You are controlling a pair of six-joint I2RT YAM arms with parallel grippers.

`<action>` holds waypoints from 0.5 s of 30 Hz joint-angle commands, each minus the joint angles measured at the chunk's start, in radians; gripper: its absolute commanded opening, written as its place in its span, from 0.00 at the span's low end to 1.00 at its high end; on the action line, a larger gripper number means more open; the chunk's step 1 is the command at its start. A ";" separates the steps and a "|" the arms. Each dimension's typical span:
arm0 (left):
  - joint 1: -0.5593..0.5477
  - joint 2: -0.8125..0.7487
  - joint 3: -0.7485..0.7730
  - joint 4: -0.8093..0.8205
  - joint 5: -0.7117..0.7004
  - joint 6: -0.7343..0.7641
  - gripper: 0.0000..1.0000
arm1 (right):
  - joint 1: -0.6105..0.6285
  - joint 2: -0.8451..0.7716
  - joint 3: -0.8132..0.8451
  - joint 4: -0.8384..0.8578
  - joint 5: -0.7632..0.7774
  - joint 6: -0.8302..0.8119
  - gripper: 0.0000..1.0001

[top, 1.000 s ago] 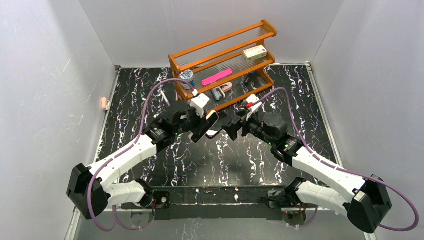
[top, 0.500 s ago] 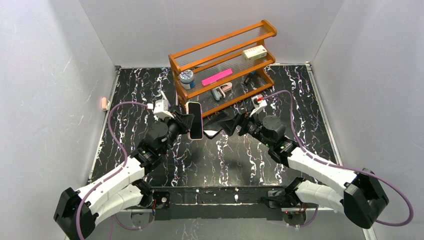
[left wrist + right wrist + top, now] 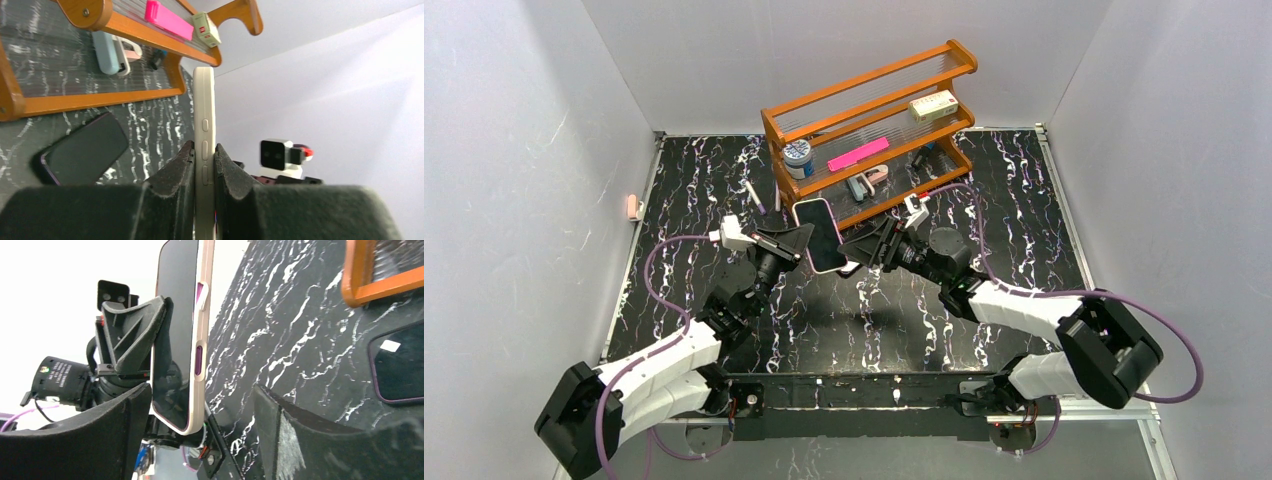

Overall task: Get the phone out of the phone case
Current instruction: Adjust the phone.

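My left gripper (image 3: 796, 243) is shut on the phone in its cream case (image 3: 819, 235) and holds it above the table, screen up and tilted. In the left wrist view the case's side edge (image 3: 204, 120) with its buttons stands clamped between my fingers (image 3: 203, 150). My right gripper (image 3: 871, 247) is open just right of the phone. In the right wrist view the cased phone (image 3: 182, 330) shows a dark screen and purple buttons. Its lower corner sits between my open right jaws (image 3: 200, 410), close to the left finger (image 3: 120, 430); I cannot tell if it touches.
A second dark phone (image 3: 82, 150) lies flat on the black marbled table below the grippers, also in the right wrist view (image 3: 400, 365). An orange wooden rack (image 3: 874, 110) with a pink item, a box and a tin stands behind. A small pink object (image 3: 632, 207) sits on the left wall.
The left gripper carried the cased phone left and up, then tilted it back toward the right. The right gripper moved left toward it and stays open.
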State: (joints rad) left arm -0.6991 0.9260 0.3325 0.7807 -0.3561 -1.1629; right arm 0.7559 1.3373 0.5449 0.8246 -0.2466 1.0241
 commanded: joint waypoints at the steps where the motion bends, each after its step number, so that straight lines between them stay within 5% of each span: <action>1: 0.004 0.006 0.000 0.199 -0.015 -0.110 0.00 | 0.002 0.035 0.034 0.203 -0.092 0.091 0.73; 6: 0.003 0.016 -0.008 0.221 -0.009 -0.112 0.00 | 0.003 0.067 0.053 0.269 -0.137 0.112 0.43; 11: 0.004 0.014 -0.013 0.229 0.006 -0.080 0.04 | 0.001 0.064 0.057 0.294 -0.159 0.110 0.02; 15: 0.006 -0.020 -0.027 0.229 0.016 -0.012 0.23 | -0.020 0.035 0.075 0.264 -0.222 0.083 0.01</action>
State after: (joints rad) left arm -0.6949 0.9520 0.3176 0.9405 -0.3386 -1.2350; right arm 0.7471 1.4071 0.5632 1.0321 -0.3813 1.1709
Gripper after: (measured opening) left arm 0.159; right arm 0.110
